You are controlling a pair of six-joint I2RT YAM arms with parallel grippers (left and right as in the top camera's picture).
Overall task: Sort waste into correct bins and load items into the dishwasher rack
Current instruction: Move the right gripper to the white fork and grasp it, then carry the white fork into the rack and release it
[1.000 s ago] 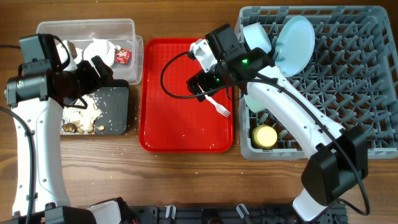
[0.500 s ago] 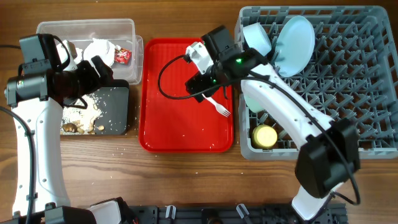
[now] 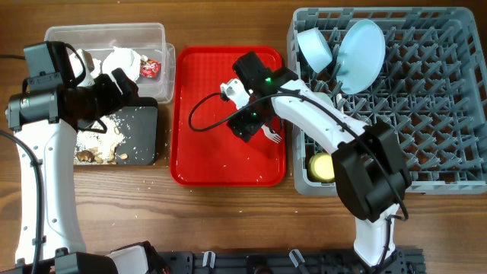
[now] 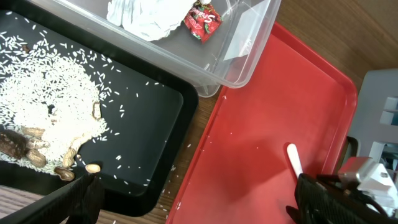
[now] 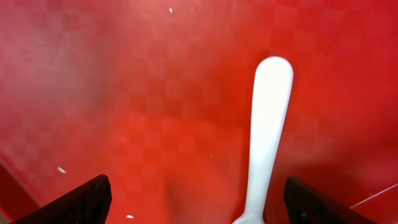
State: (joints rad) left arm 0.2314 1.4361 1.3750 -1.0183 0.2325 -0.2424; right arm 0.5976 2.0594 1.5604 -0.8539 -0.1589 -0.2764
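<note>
Seen from overhead, the white plastic fork (image 3: pixel 272 136) lies on the red tray (image 3: pixel 209 164), close to its right rim and just left of the dishwasher rack (image 3: pixel 426 114), with the tines turned to the near right. The right gripper (image 3: pixel 245 126) is held low over the fork's handle, apparently so that the handle can be taken from above. In the rack's far-left corner the pale blue plate (image 3: pixel 359 53) and the small pale bowl (image 3: pixel 313 47) are leaned among the pegs, and the yellow cup (image 3: pixel 323 166) is set at the near-left corner, so the fork is judged to be an item not yet loaded. At the left, the left gripper (image 3: pixel 125 82) is held where the clear tub (image 3: pixel 99 32) meets the black tray (image 3: pixel 143 133). The napkins (image 3: pixel 122 59) and red wrapper (image 3: pixel 151 68) are kept in the tub and the scraps (image 3: pixel 95 152) in the black tray, so dry waste is kept apart from food. In the left wrist view, that gripper's fingers (image 4: pixel 81 199) are spread wide with nothing between them. In the right wrist view, the fingers (image 5: pixel 81 202) are parted on either side of the handle, which lies right of centre and is touched by neither, so nothing is gripped.
</note>
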